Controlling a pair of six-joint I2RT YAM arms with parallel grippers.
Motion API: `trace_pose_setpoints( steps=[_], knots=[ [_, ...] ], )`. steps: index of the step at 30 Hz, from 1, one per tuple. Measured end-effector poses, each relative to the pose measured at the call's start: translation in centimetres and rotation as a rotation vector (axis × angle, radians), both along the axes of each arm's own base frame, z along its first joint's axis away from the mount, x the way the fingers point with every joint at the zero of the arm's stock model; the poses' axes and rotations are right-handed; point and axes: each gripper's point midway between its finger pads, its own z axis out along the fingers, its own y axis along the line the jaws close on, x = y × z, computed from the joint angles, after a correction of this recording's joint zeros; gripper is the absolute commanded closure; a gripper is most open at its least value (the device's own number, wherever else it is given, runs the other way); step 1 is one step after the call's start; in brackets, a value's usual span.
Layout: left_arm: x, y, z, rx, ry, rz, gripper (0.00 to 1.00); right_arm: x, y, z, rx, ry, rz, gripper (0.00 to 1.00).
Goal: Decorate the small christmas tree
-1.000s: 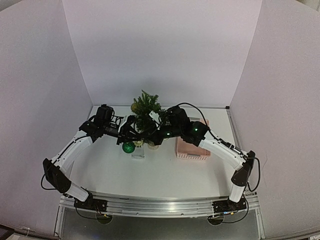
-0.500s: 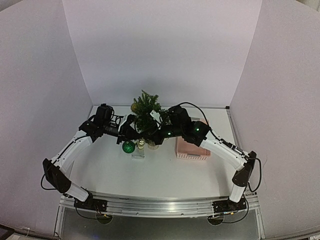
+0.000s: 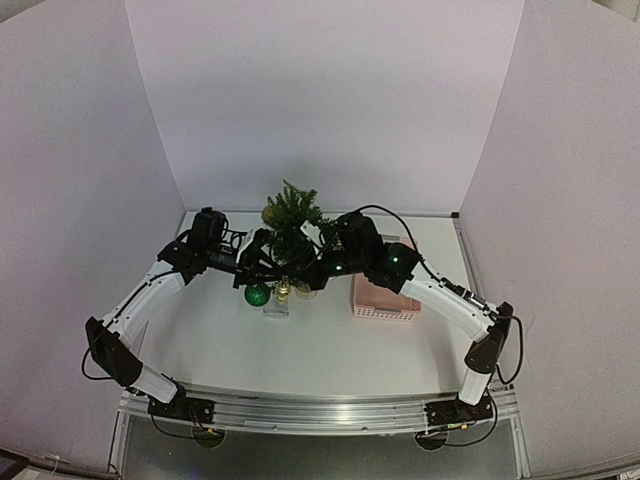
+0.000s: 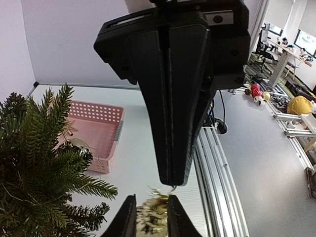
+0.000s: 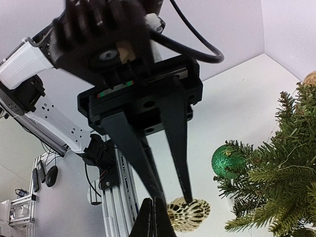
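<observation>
The small christmas tree (image 3: 292, 215) stands at the back middle of the table, its branches at the left in the left wrist view (image 4: 34, 168) and at the right in the right wrist view (image 5: 281, 182). Both grippers meet just in front of it. A gold filigree ornament (image 5: 187, 213) hangs there, blurred between the slightly parted fingers of my left gripper (image 4: 152, 197). My right gripper (image 5: 154, 200) is shut, and its tip (image 4: 173, 181) sits right above the ornament (image 4: 153, 217), with a gold thread loop poking out of it. In the top view the left gripper (image 3: 277, 272) and the right gripper (image 3: 303, 272) nearly touch.
A green glitter bauble (image 5: 228, 160) hangs among the tree's low left branches (image 3: 258, 294). A gold ball (image 3: 270, 213) sits high on the tree. The pink basket (image 3: 385, 297) stands right of the tree, under the right arm. White walls enclose three sides.
The gold ornament has drifted slightly right and toward the near edge in the top view. The left fingers stand a little apart around it. Both arms have barely moved.
</observation>
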Motion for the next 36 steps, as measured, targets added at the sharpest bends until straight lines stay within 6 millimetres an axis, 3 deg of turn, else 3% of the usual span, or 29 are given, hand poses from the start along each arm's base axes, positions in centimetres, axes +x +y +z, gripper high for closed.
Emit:
trace_pose_setpoints(
  steps=[4, 9, 13, 20, 30, 36],
  knots=[
    [-0.3, 0.1, -0.1, 0.000, -0.001, -0.012, 0.62, 0.0, 0.0, 0.0, 0.000, 0.000, 0.000, 1.00],
    [-0.6, 0.1, 0.0, -0.009, -0.023, -0.035, 0.64, 0.0, 0.0, 0.0, 0.000, 0.000, 0.000, 1.00],
    [-0.6, 0.1, 0.1, -0.014, -0.032, -0.042, 0.70, 0.0, 0.0, 0.0, 0.000, 0.000, 0.000, 1.00],
    [-0.6, -0.1, 0.6, -0.033, -0.020, -0.043, 0.72, 0.0, 0.0, 0.0, 0.000, 0.000, 0.000, 1.00],
    [-0.7, -0.1, 0.8, -0.040, -0.013, -0.048, 0.91, 0.0, 0.0, 0.0, 0.000, 0.000, 0.000, 1.00],
    [-0.8, -0.1, 0.9, -0.044, -0.008, -0.053, 0.81, 0.0, 0.0, 0.0, 0.000, 0.000, 0.000, 1.00]
  ],
)
